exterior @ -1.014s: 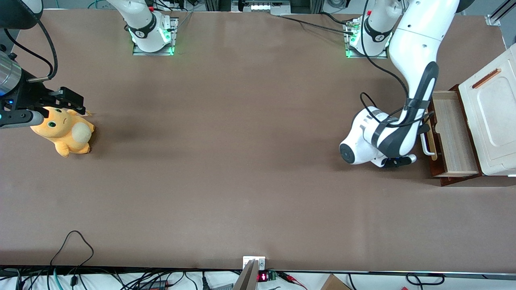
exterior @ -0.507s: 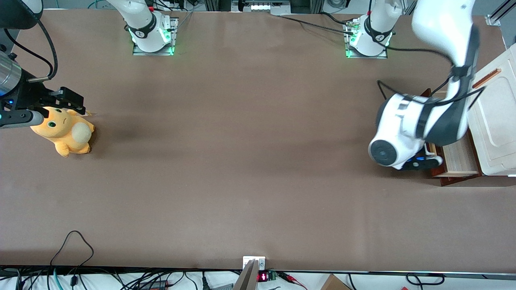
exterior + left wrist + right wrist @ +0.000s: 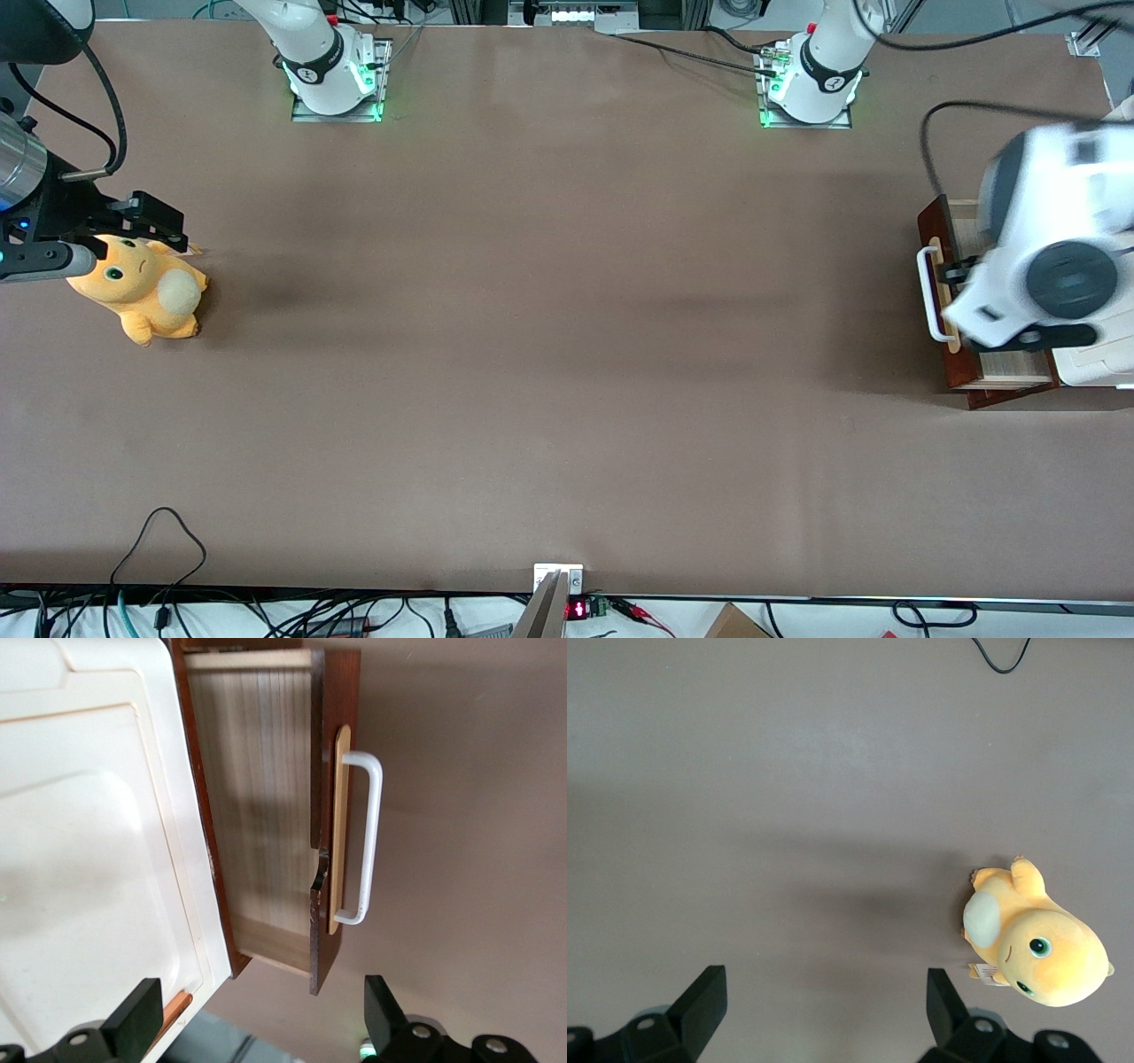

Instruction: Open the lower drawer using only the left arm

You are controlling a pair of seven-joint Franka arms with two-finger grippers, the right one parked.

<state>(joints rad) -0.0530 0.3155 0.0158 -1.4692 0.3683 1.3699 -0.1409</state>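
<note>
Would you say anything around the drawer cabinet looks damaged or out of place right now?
Nothing stands out: the lower drawer is pulled out squarely, its handle intact, and the open gripper hangs above it, touching nothing.

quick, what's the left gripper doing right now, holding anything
Left gripper: open, holding nothing, raised above the pulled-out lower drawer, clear of its white handle.

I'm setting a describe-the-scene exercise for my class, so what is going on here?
The left arm is raised above the drawer, which stands pulled out of the white cabinet, its pale inside showing. The end effector is open and holds nothing, clear of the white handle. A yellow plush lies toward the parked arm's end of the table.
</note>
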